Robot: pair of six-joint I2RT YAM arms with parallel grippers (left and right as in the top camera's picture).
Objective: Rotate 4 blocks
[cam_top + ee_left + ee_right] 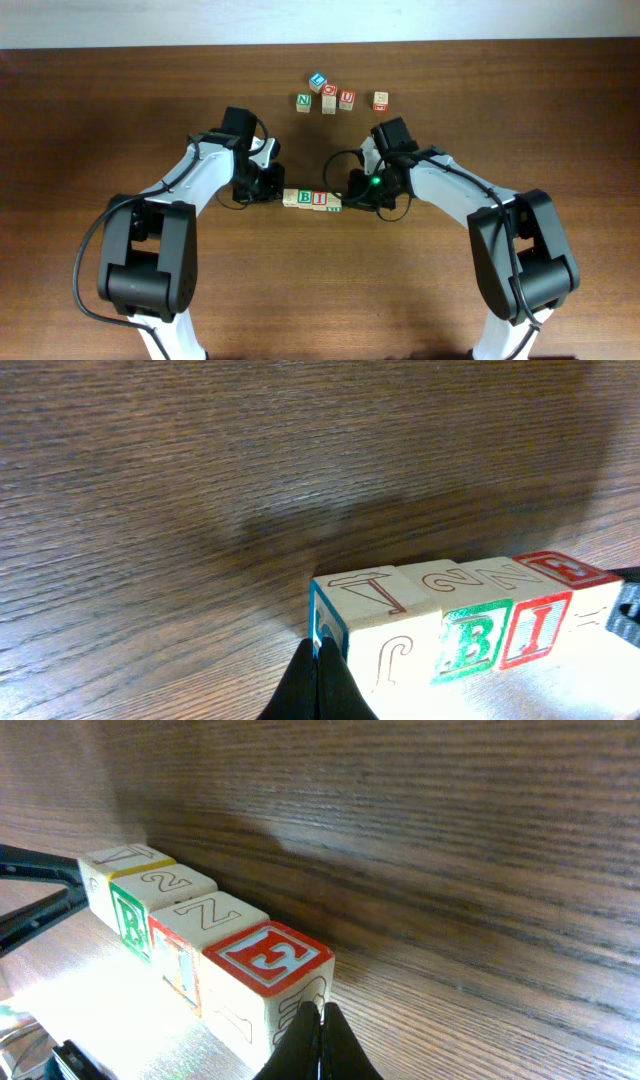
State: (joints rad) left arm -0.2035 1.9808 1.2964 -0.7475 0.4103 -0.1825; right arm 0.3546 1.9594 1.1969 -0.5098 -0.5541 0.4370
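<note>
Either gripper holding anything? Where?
Neither grips alone: left gripper and right gripper, both shut, pinch the four-block row between them at its ends.

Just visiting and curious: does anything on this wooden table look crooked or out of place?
Only a small thing: the blue-marked wooden cube in the far cluster sits turned cornerwise, unlike its square-set neighbours. The row of four wooden alphabet cubes at mid-table looks straight.

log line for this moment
left hand: shut, at row's end | right hand: shut, at other end | four blocks: in row between hands
</note>
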